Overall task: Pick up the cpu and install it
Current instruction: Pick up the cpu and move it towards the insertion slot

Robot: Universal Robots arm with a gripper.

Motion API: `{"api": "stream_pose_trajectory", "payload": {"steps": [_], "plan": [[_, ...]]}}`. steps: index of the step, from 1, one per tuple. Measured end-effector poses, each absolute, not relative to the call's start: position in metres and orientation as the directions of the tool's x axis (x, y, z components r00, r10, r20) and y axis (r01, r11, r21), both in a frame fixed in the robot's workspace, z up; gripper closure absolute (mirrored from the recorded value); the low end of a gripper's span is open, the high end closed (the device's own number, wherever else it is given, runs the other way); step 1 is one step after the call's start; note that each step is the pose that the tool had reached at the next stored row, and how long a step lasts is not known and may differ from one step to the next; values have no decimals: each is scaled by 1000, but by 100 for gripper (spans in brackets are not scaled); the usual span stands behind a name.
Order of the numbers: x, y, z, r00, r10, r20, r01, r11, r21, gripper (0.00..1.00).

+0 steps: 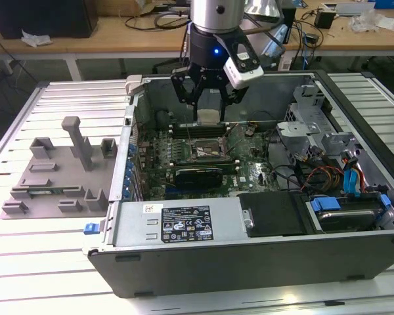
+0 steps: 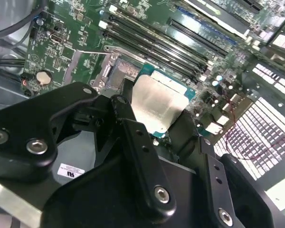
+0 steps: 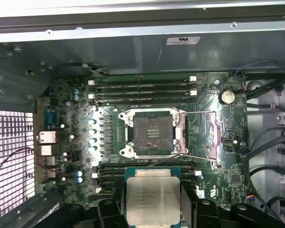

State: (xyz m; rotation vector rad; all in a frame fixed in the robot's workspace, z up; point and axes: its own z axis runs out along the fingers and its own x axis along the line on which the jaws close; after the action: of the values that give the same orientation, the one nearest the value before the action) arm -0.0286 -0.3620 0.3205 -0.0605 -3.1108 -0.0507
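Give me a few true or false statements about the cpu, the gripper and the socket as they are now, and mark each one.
1. The gripper holds the cpu. True.
2. The cpu sits in the socket. False: it is held in the gripper, apart from the socket.
3. The socket is empty. True.
4. The case is closed. False: it is open and its inside shows.

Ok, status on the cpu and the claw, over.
Copy: claw shut on the cpu, held above the motherboard. Socket open and empty, cpu not yet seated. Nothing seen between them.
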Motion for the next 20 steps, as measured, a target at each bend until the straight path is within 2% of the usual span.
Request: {"api": "stream_pose_trajectory", "payload": {"steps": [6, 7, 13, 20], "plan": [[-20, -353, 303, -998, 39, 48, 40, 999, 29, 45], [-20, -342, 294, -998, 38, 49, 39, 999, 30, 45], [-20, -336, 282, -999, 6, 48, 7, 1000, 21, 45], [-24, -335, 272, -1000, 5, 29, 5, 1000, 21, 45]]}}
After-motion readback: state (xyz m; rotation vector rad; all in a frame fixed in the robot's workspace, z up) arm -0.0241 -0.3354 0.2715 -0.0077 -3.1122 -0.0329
